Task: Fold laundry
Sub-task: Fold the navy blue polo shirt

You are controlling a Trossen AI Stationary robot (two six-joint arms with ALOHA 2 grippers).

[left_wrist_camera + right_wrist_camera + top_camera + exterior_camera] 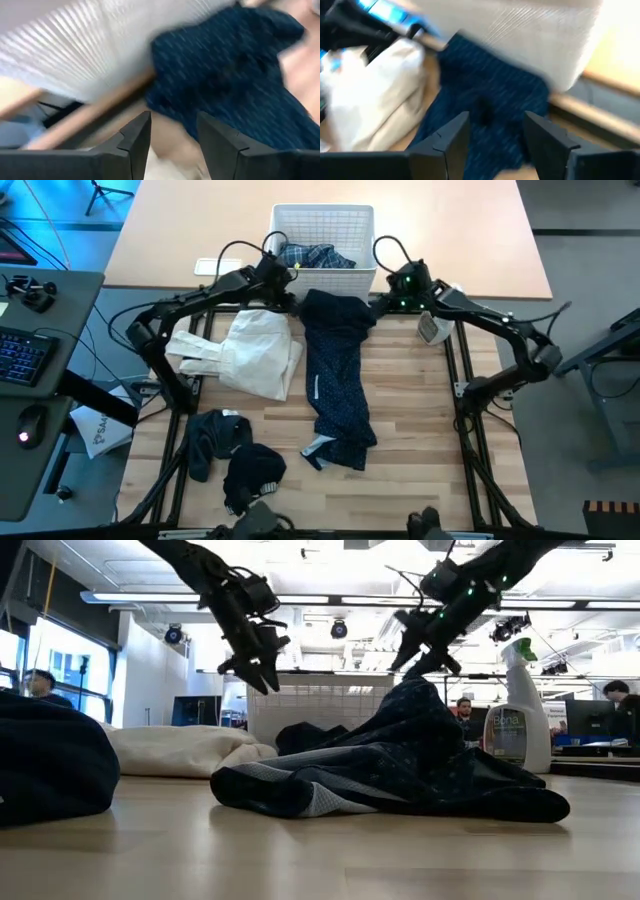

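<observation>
both sets of jaws stand apart with nothing between them. the left gripper (284, 292) hangs above the table at the navy shirt's top left corner, the right gripper (392, 298) at its top right corner; in the low view only the left is clear of the cloth.

the navy shirt (335, 375) lies lengthwise down the middle of the table, from 12 o'clock near the basket (322, 225) toward 6 o'clock, rumpled at both ends and not flat. i judge it is laid out but no fold is made yet.

a cream garment (255, 350) sits bunched at 9 o'clock of the shirt, and the small dark pieces (235, 455) lie heaped at 7 o'clock. a plaid shirt (315, 256) is in the basket. nothing looks folded, so nearly all the work remains.
</observation>
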